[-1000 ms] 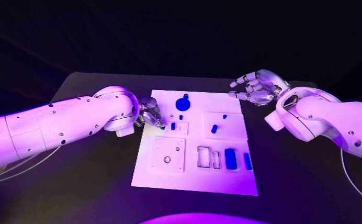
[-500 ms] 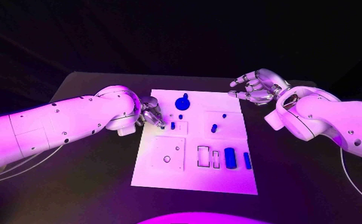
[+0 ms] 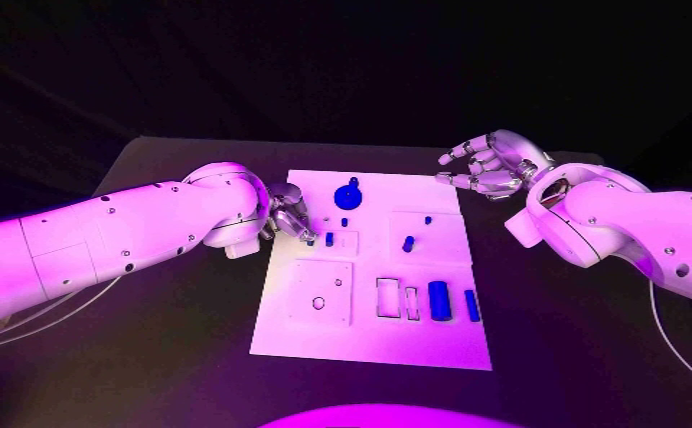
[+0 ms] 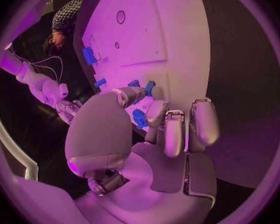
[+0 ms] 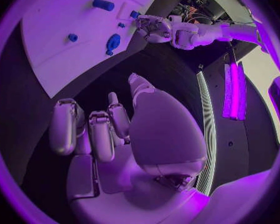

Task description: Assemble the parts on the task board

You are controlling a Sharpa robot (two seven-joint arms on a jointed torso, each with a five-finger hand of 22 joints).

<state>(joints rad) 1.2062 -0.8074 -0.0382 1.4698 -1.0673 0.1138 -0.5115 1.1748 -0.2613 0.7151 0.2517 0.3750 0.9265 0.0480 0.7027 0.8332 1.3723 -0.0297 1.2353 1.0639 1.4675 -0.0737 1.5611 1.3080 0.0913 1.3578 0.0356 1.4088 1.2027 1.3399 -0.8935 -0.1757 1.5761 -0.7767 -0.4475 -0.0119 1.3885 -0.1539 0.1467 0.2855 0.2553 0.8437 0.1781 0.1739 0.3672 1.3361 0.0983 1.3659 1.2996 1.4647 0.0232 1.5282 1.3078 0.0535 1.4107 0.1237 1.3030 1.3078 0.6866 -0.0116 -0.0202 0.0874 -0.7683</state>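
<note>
With little moved since the earlier frame, the left hand (image 3: 289, 214) pinches a small, stiff, light blue part (image 4: 139, 118) at the board's (image 3: 372, 338) left edge; the right hand (image 3: 492, 168) hovers empty, fingers apart.

White task board (image 3: 418, 343) flat mid-table; small blue parts (image 3: 438, 301) scattered on it.

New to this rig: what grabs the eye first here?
The white task board in the middle of the black table, dotted with small blue parts. The left hand sits at the board's left edge beside one part; the right hand, fingers spread and empty, hovers off its far right corner.
</note>
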